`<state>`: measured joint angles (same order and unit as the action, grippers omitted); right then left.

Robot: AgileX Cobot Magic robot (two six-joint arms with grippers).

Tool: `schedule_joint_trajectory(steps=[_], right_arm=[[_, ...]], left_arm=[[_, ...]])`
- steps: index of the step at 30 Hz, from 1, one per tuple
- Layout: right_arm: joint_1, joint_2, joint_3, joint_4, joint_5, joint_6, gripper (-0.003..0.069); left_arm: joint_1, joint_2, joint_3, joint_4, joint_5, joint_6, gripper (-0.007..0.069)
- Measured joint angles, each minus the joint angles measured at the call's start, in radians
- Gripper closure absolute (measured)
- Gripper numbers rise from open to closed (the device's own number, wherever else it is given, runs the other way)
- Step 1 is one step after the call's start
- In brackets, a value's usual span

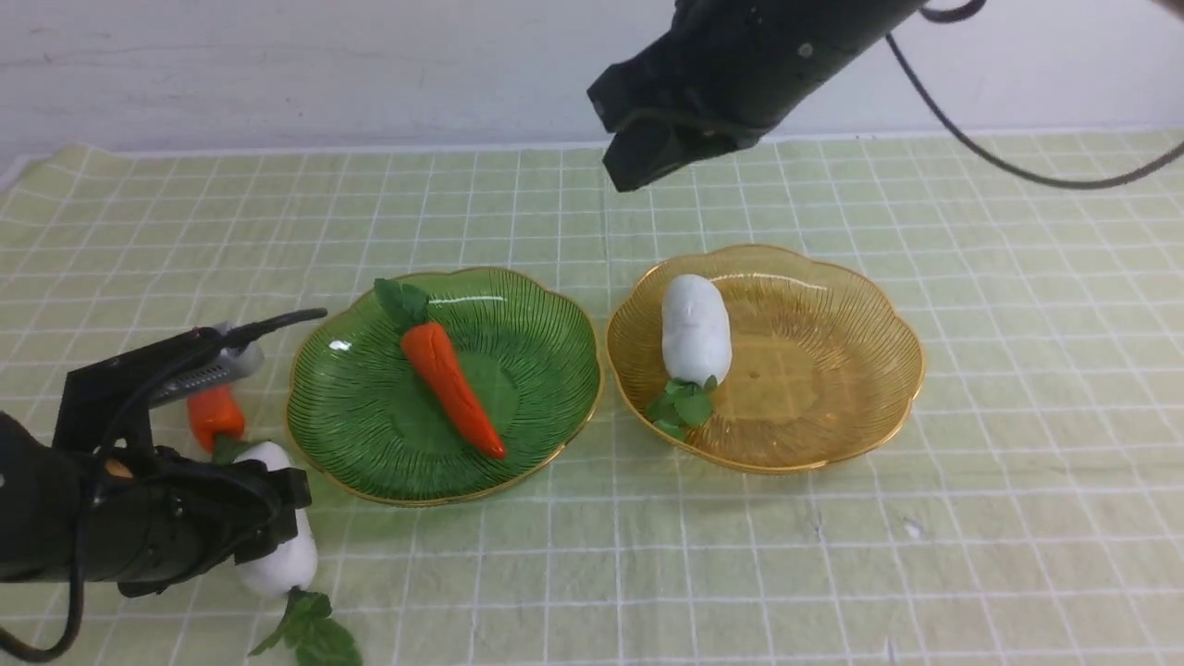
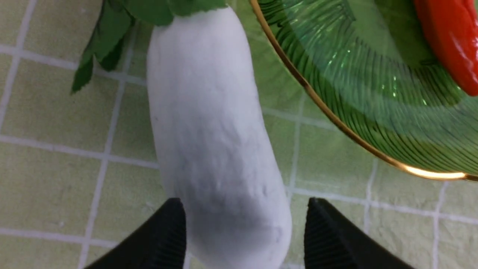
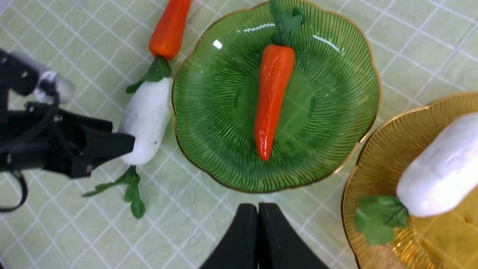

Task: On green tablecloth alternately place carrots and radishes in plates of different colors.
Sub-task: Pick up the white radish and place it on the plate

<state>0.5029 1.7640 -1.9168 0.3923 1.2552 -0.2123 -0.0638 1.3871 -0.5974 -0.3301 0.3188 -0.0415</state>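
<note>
While the long carrot (image 1: 450, 387) lies diagonally in the dark green plate (image 1: 370, 435) at centre left of the front view, and one radish (image 1: 696, 328) rests in the amber plate (image 1: 832, 388) just right of it, a second radish (image 1: 277, 562) lies on the green tablecloth (image 1: 1017, 518) at lower left, just beside the green plate's rim. The left gripper (image 2: 244, 203) straddles this radish toward its leafy end with jaws spread. One finger sits close against the white skin and the other shows a sliver of cloth between, so nothing is clamped yet. It seems lined up across the narrow width for a firm pinch. The short carrot (image 1: 215, 416) lies just above, its leaves touching the radish's far end. The right gripper (image 3: 257, 207) hangs high at upper centre, jaws pressed together and empty, probably held clear of both plates to leave the left arm room.
</note>
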Motion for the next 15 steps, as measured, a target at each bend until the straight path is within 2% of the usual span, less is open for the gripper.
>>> schedule_joint_trajectory(steps=[10,15], right_arm=[[0.000,-0.193,0.255,-0.070,0.007,-0.003,0.0673],[0.000,-0.210,0.343,-0.074,0.006,-0.003,0.0673]], left_arm=[[0.000,0.126,-0.019,-0.011,-0.100,-0.001,0.0195],[0.000,0.145,-0.025,-0.022,-0.094,-0.002,0.0200]])
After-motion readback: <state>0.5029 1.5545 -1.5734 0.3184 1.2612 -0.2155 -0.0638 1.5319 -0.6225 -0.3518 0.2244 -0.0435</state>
